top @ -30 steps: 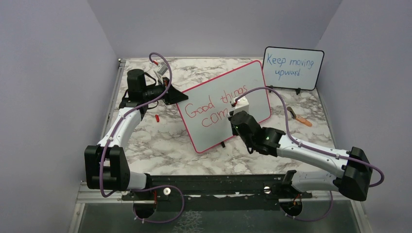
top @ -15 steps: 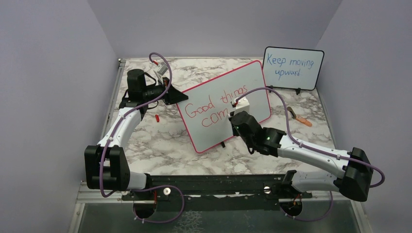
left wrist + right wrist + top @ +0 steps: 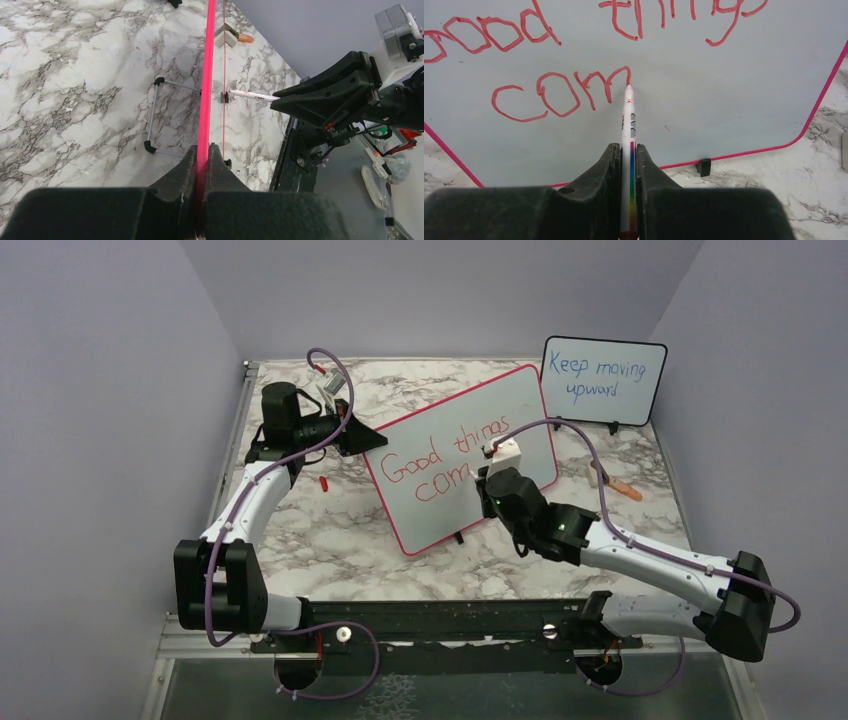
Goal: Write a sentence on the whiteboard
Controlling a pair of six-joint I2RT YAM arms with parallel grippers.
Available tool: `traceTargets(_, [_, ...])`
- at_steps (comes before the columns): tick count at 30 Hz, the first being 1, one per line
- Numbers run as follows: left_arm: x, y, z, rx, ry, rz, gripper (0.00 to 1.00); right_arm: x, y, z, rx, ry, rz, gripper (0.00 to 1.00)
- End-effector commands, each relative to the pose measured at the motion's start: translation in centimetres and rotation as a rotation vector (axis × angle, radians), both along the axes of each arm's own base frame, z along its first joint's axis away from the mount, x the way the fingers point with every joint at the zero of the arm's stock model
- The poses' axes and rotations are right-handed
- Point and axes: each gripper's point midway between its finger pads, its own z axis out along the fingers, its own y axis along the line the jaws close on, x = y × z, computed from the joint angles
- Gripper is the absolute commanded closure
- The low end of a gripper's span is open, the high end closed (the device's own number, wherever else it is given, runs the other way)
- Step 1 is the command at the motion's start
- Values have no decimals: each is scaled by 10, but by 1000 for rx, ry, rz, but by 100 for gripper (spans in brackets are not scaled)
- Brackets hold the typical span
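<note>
The right gripper [image 3: 626, 150], clamped on the marker [image 3: 629, 125], has its tip seemingly touching the sentence's [image 3: 586, 87] last stroke; blank whiteboard [image 3: 734, 90] lies rightward.

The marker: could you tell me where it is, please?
Right wrist view: the marker is clamped in the right gripper, tip at the red "com" on the whiteboard.

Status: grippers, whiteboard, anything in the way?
Left gripper shut on whiteboard edge. Right gripper shut on marker; sentence reaches "com". Nothing in the way.
</note>
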Motion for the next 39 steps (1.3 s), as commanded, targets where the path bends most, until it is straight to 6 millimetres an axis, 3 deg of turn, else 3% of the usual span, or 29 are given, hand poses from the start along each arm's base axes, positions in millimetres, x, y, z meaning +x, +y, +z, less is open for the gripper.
traceTargets(1, [9, 6, -40, 91, 64, 71, 100, 11, -5, 24, 32, -66, -37, 99])
traceTargets(13, [10, 6, -40, 91, 66, 68, 100, 24, -1, 32, 65, -94, -41, 99])
traceTargets(30, [9, 6, -40, 90, 67, 67, 100, 32, 9, 18, 61, -58, -14, 99])
traceTargets(39, [10, 6, -40, 92, 65, 71, 100, 22, -10, 18, 46, -52, -39, 99])
